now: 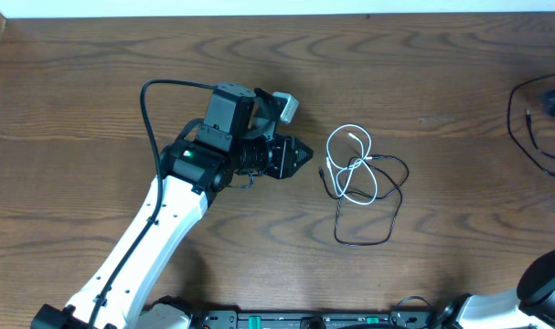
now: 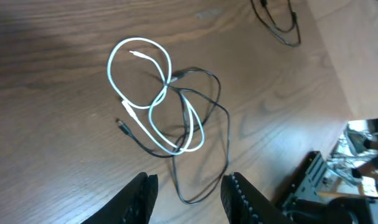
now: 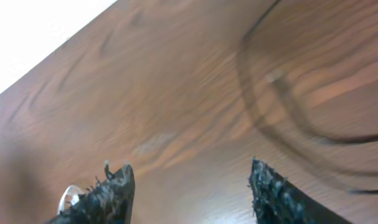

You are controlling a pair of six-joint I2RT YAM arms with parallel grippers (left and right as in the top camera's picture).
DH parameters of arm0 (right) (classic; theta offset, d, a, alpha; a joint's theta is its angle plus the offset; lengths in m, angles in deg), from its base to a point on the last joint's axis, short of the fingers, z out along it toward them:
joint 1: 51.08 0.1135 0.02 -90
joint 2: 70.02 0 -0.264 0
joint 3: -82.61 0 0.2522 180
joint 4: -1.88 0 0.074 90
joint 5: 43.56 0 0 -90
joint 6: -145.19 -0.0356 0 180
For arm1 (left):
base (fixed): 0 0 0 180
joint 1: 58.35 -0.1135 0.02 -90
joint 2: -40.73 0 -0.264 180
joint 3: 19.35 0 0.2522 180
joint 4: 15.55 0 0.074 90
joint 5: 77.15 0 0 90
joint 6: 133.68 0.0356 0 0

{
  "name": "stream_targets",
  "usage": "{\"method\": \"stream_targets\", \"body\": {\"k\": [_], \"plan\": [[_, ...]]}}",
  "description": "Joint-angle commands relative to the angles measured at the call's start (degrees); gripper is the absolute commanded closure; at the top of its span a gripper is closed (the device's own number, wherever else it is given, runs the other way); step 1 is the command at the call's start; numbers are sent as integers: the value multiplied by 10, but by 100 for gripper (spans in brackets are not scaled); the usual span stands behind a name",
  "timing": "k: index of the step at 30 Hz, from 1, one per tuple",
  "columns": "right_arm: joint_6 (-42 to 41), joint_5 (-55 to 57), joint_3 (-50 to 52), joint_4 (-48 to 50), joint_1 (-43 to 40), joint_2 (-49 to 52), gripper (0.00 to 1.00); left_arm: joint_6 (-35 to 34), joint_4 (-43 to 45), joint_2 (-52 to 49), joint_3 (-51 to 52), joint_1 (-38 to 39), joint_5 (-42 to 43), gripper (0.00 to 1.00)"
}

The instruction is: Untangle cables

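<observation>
The two cables lie tangled on the wooden table. The white cable makes two loops, and the black cable threads through them and runs out in a wider loop. My left gripper hovers just left of the tangle, open, with nothing held. In the left wrist view the near bend of the black cable lies on the table between its fingertips. My right gripper is open and empty over bare wood, far from the tangled cables. The overhead view shows only part of its arm.
Another black cable loops at the table's right edge. It appears blurred in the right wrist view as the dark cable. The table's far edge meets a white wall.
</observation>
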Motion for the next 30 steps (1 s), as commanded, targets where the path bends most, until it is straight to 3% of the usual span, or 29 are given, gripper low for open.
{"method": "stream_targets", "body": {"k": [1, 10, 16, 21, 30], "plan": [[14, -37, 7, -38, 51, 2, 42, 9, -2, -4, 8, 0, -18, 61], [32, -37, 94, -83, 208, 2, 41, 9, -6, -30, 9, 0, -18, 60], [-59, -54, 170, -59, 308, 2, 40, 9, -15, -54, 9, 0, -18, 61], [-110, -83, 224, 19, 394, 2, 44, 9, -14, -66, 9, 0, -18, 61], [-230, -2, 280, 130, 482, 2, 52, 9, -19, -66, 9, 0, -18, 60]]}}
